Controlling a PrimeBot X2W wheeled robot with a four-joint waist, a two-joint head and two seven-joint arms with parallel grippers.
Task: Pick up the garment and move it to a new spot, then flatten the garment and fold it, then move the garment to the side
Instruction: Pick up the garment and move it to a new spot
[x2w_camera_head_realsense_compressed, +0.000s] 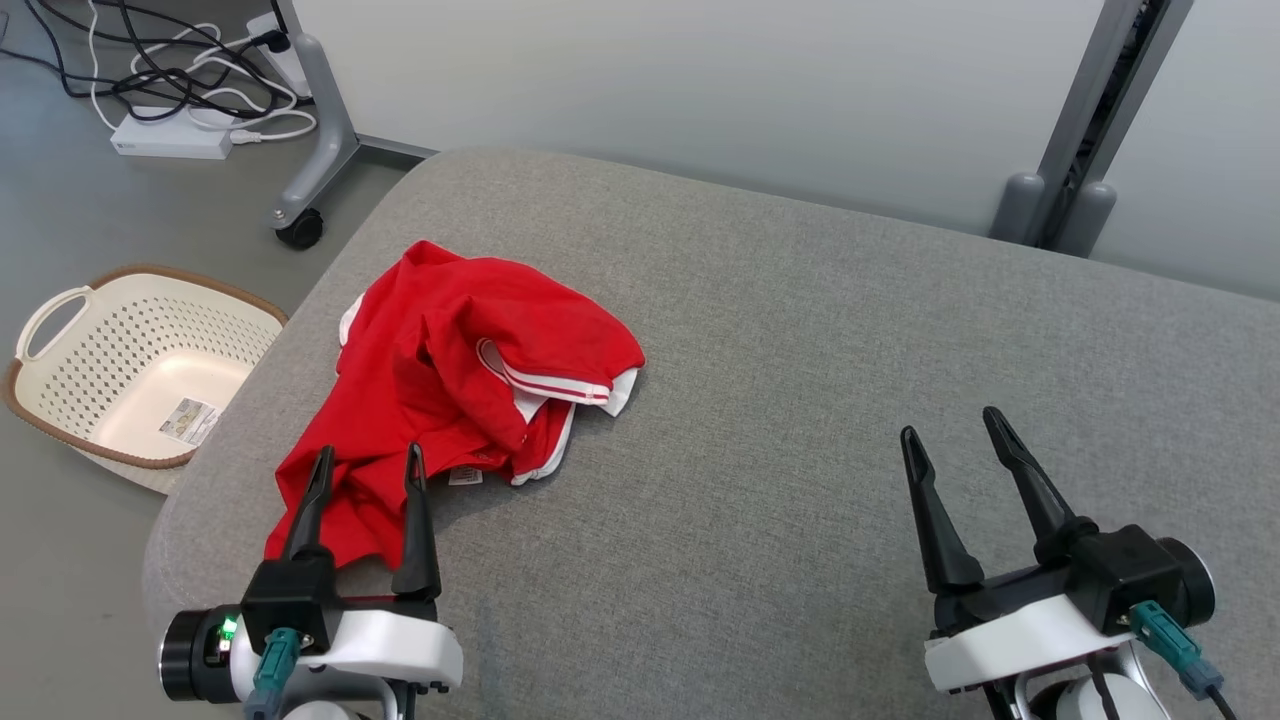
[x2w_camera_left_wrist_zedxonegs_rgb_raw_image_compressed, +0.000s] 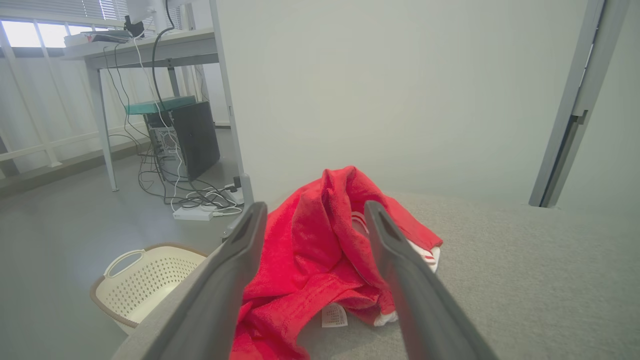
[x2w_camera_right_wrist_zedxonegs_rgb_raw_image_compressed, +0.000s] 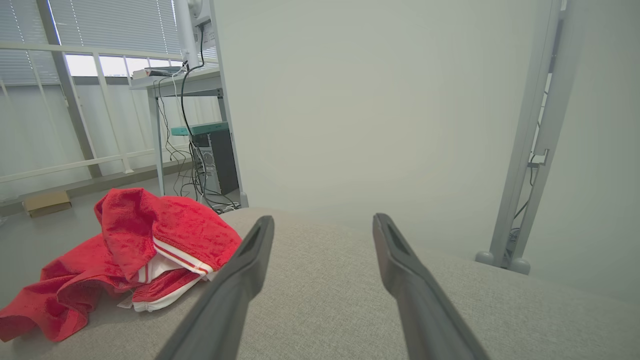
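A crumpled red garment (x2w_camera_head_realsense_compressed: 450, 380) with white striped trim lies on the left part of the grey padded surface (x2w_camera_head_realsense_compressed: 800, 400). My left gripper (x2w_camera_head_realsense_compressed: 368, 468) is open, its fingertips over the garment's near edge; in the left wrist view the garment (x2w_camera_left_wrist_zedxonegs_rgb_raw_image_compressed: 320, 250) shows between the two open fingers (x2w_camera_left_wrist_zedxonegs_rgb_raw_image_compressed: 235, 270). My right gripper (x2w_camera_head_realsense_compressed: 955, 432) stands open at the lower right over bare grey fabric, far from the garment. The right wrist view has the garment (x2w_camera_right_wrist_zedxonegs_rgb_raw_image_compressed: 135, 250) at its left, beyond the open fingers (x2w_camera_right_wrist_zedxonegs_rgb_raw_image_compressed: 240, 280).
A cream perforated basket (x2w_camera_head_realsense_compressed: 130, 360) sits on the floor left of the surface. Cables and a white power box (x2w_camera_head_realsense_compressed: 170, 140) lie on the floor beyond it. A grey wheeled stand leg (x2w_camera_head_realsense_compressed: 320, 140) and a grey post (x2w_camera_head_realsense_compressed: 1080, 150) rise behind the surface.
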